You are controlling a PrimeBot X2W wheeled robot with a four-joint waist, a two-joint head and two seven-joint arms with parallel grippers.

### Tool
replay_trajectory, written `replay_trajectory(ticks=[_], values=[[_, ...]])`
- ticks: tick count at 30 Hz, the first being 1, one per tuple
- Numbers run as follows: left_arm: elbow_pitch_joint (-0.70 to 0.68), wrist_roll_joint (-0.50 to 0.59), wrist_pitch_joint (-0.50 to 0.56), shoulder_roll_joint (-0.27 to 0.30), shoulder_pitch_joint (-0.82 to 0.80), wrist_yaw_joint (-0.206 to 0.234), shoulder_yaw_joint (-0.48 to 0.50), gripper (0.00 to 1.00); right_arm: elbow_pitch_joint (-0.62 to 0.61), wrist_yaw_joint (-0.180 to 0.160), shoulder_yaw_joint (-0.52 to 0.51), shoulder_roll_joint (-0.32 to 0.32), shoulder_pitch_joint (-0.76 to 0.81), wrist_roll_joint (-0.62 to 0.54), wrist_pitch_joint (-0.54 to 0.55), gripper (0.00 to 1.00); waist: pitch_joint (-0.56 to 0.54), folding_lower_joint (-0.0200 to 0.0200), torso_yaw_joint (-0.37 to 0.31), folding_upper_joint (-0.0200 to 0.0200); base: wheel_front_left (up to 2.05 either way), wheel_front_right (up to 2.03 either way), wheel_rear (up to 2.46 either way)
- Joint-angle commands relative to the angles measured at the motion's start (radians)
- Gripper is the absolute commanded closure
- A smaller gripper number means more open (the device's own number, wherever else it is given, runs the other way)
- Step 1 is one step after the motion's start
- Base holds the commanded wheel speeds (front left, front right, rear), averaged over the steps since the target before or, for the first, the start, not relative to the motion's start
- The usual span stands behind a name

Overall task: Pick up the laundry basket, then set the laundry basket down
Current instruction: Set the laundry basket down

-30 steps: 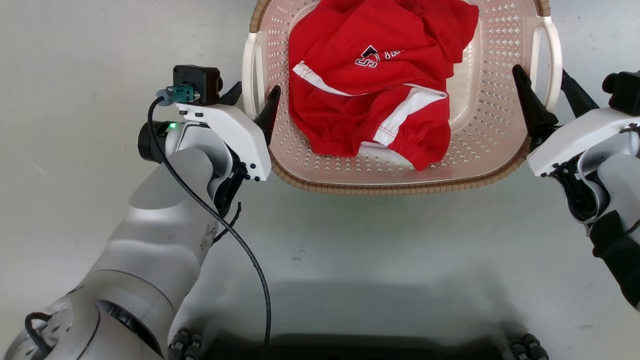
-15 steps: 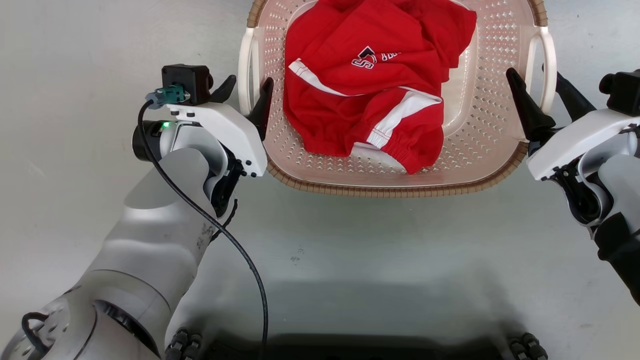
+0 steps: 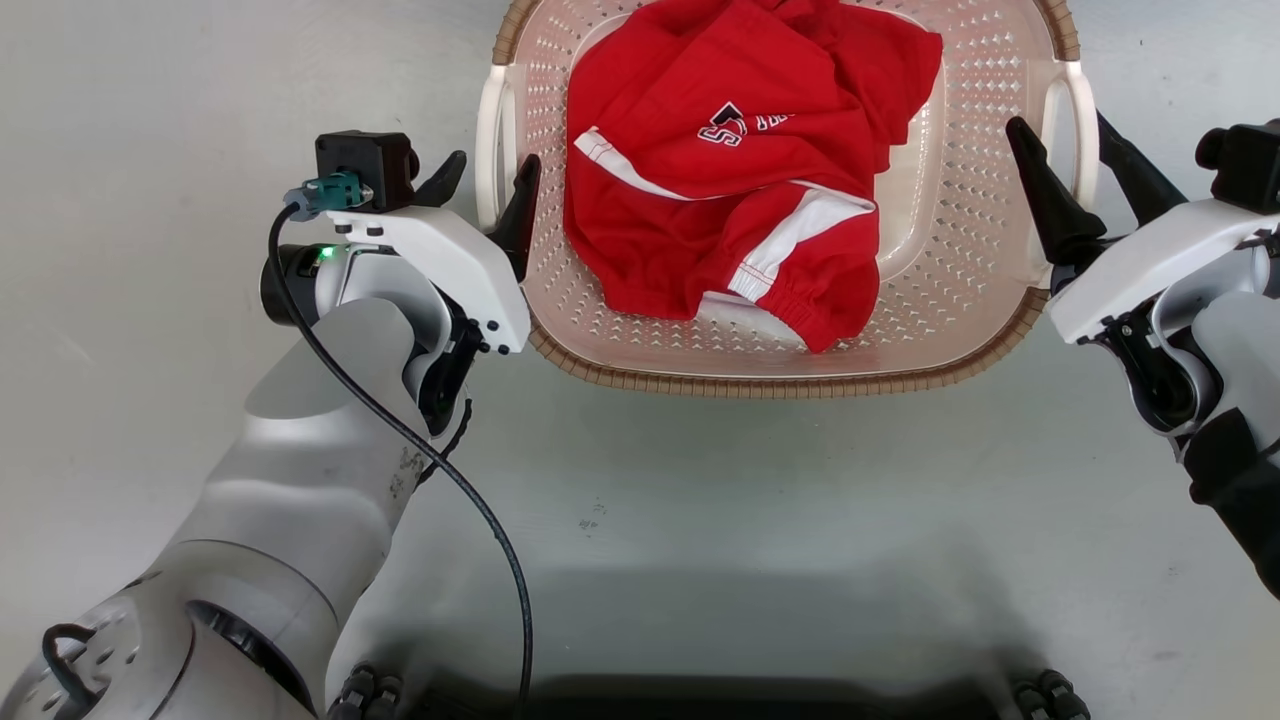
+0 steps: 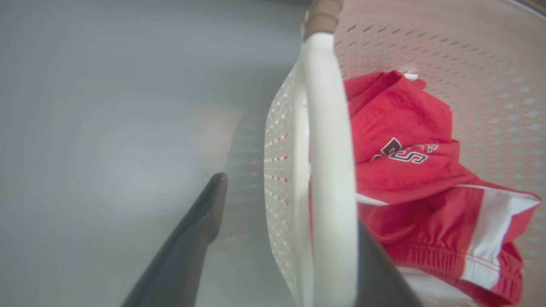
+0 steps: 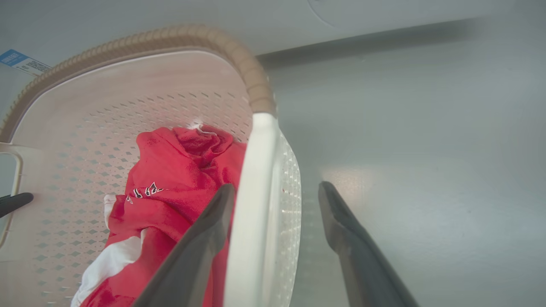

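left arm, right arm and basket had all slid slightly toward the robot's left since a second before, while a small mark on the floor kept its place. the basket lay ahead of the robot, low over the floor; whether it rested there i could not tell. a red garment with white stripes was heaped inside. left jaws stood wide open astride the left handle, one finger inside the wall and the other outside. right jaws were open likewise astride the right handle, inner finger beside the garment, outer finger over bare floor. no grip on either handle showed
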Motion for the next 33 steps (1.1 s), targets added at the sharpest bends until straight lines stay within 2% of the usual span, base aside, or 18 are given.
replay_trajectory(ticks=[1,18,33], values=[[-0.003,-0.008,-0.008,0.028,0.016,0.006,0.006,0.0,-0.006,-0.003,0.011,-0.002,0.04,0.003,-0.006,0.0,-0.002,-0.0001,-0.001,0.0,0.0,0.0,0.0],[0.032,-0.056,-0.009,0.044,0.063,0.006,0.007,0.0,0.074,-0.003,-0.03,0.025,0.035,-0.025,-0.006,0.0,-0.077,-0.0001,-0.012,0.0,0.0,0.0,0.0],[0.051,-0.085,0.003,0.063,0.147,0.006,0.013,0.0,0.172,-0.003,-0.043,0.067,0.056,-0.054,-0.006,0.0,-0.228,-0.0001,-0.013,0.0,0.0,0.0,0.0]])
